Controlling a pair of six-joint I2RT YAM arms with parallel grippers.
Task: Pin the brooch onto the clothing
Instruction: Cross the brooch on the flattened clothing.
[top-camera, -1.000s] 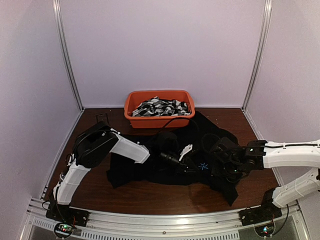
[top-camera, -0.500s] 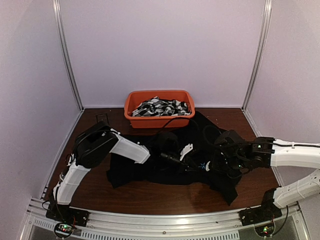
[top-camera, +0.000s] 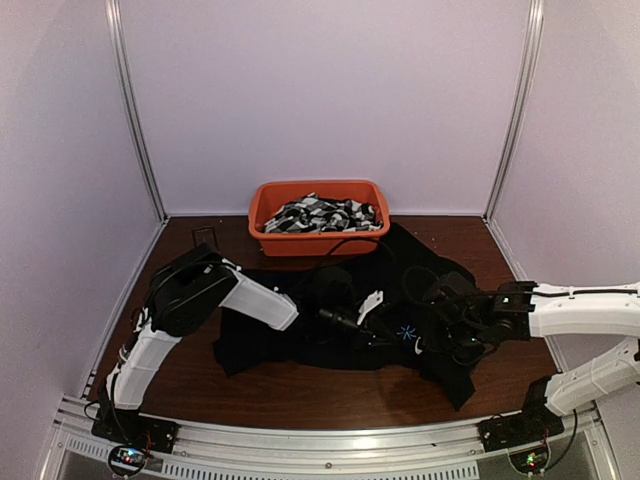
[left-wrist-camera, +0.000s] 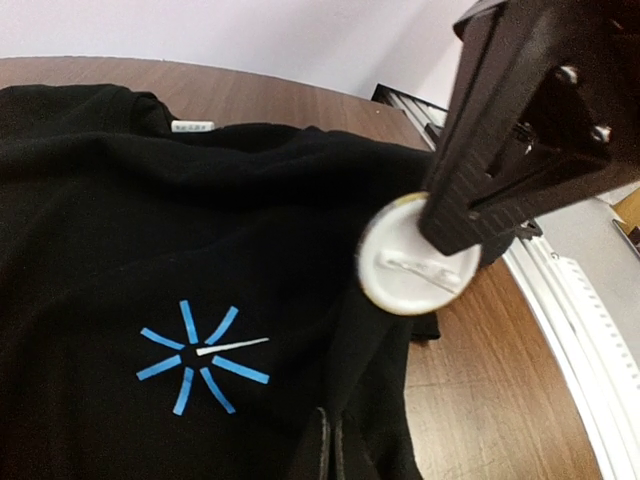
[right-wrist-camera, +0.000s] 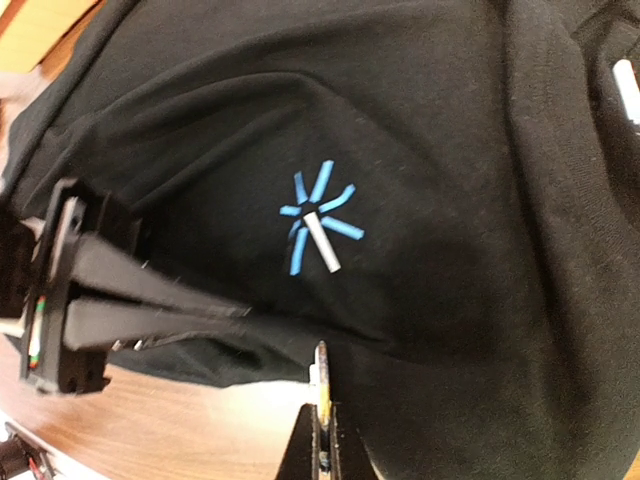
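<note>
The black shirt (top-camera: 300, 335) lies spread on the table, and its light-blue starburst mark (top-camera: 406, 332) shows in the left wrist view (left-wrist-camera: 200, 355) and the right wrist view (right-wrist-camera: 318, 225). My left gripper (left-wrist-camera: 337, 425) is shut on a fold of the shirt just left of the starburst. It also shows in the top view (top-camera: 383, 333). My right gripper (right-wrist-camera: 321, 420) is shut on the round white brooch (right-wrist-camera: 321, 370), edge-on here and face-on in the left wrist view (left-wrist-camera: 418, 255). The brooch hangs over the shirt's edge beside the mark.
An orange bin (top-camera: 262, 215) of black-and-white patterned fabrics stands at the back. The shirt's white tag (left-wrist-camera: 192, 126) lies near its collar. Bare wooden table (top-camera: 300, 390) runs along the front, then the metal rail (top-camera: 330, 440). White walls enclose the sides.
My right gripper moved slightly right with the brooch, then eased back left. The left arm kept its hold on the shirt and did not move.
</note>
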